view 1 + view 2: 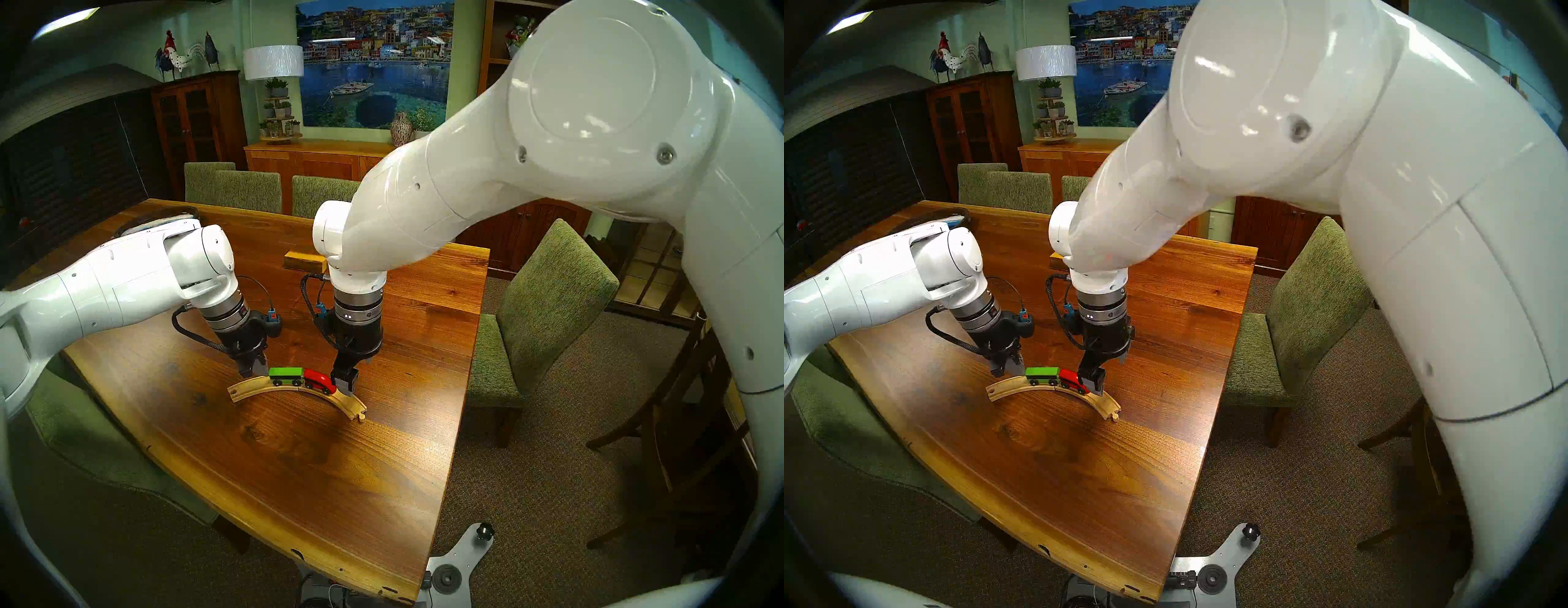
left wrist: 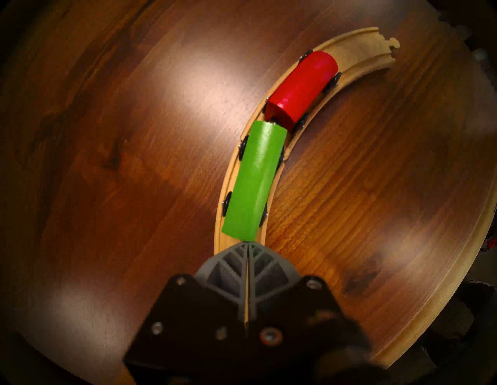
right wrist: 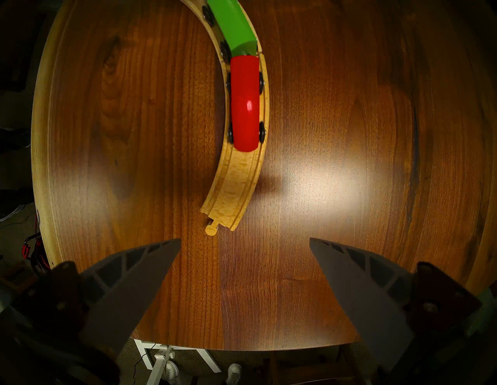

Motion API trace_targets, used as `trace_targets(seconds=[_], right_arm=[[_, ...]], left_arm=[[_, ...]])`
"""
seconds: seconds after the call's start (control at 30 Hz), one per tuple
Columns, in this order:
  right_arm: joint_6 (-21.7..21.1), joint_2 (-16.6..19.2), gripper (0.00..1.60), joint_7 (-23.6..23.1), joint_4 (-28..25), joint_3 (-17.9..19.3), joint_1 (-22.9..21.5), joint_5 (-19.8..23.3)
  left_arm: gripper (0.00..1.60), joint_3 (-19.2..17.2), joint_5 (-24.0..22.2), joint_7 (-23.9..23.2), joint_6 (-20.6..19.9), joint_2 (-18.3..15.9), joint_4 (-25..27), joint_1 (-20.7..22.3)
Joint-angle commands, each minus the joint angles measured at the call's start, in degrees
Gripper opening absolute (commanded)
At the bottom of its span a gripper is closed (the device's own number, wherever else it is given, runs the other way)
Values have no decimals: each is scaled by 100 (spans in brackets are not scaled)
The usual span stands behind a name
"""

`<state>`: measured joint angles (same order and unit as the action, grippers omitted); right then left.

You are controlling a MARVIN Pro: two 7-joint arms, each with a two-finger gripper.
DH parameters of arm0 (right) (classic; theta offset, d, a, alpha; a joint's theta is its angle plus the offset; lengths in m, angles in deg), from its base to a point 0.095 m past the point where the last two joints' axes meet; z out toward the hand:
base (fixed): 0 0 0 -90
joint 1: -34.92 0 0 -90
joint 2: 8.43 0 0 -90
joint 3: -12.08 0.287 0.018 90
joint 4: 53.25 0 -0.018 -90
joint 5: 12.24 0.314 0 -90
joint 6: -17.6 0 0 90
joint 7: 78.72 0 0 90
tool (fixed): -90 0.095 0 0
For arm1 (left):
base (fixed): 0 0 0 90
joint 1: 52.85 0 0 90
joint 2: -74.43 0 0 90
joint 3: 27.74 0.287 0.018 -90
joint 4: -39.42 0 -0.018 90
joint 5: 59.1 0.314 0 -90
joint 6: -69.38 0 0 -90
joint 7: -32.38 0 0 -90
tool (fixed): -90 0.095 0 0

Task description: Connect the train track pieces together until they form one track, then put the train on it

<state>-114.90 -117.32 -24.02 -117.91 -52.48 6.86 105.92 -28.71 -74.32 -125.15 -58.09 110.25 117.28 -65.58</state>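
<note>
The track (image 1: pixel 250 388) lies as one pale grooved arc on the wooden table (image 1: pixel 297 488), its peg end (image 3: pixel 212 228) towards the right. The train stands on it, the green car (image 1: pixel 286 373) coupled to the red car (image 1: pixel 319 380). My left gripper (image 2: pixel 247 243) is shut and empty, its tips over the track right behind the green car (image 2: pixel 254 177); whether they touch it I cannot tell. My right gripper (image 3: pixel 243 242) is open with nothing between its fingers (image 3: pixel 150 258). It hangs near the peg end, just past the red car (image 3: pixel 246 104).
A yellow-brown wooden block (image 1: pixel 303 260) lies behind my right wrist, farther back on the table. Green upholstered chairs (image 1: pixel 547 305) stand along the right and far sides. The table's near edge (image 3: pixel 242 346) runs just below my right gripper in its wrist view.
</note>
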Motion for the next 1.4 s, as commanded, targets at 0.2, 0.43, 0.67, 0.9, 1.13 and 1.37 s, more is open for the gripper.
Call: trace_targets(seconds=[0.2, 0.43, 0.67, 0.9, 1.13, 1.37], right_arm=[[12, 68, 160, 10, 88, 7, -135, 2], [11, 68, 160, 10, 89, 7, -134, 1], [10, 66, 160, 10, 90, 7, -132, 0], [10, 68, 160, 10, 89, 8, -133, 0], [11, 70, 160, 10, 88, 10, -134, 0], [10, 70, 160, 11, 88, 10, -134, 0]], left_arm=[[0, -168, -211, -1, -178, -159, 498, 161], [0, -192, -295, 42, -224, -278, 576, 229], [0, -215, -205, 54, -135, -425, 438, 422], [0, -152, -145, 43, 13, -286, 35, 410], [0, -113, -89, 10, 112, -156, -143, 302], [0, -122, -104, 64, 146, 32, -289, 175]])
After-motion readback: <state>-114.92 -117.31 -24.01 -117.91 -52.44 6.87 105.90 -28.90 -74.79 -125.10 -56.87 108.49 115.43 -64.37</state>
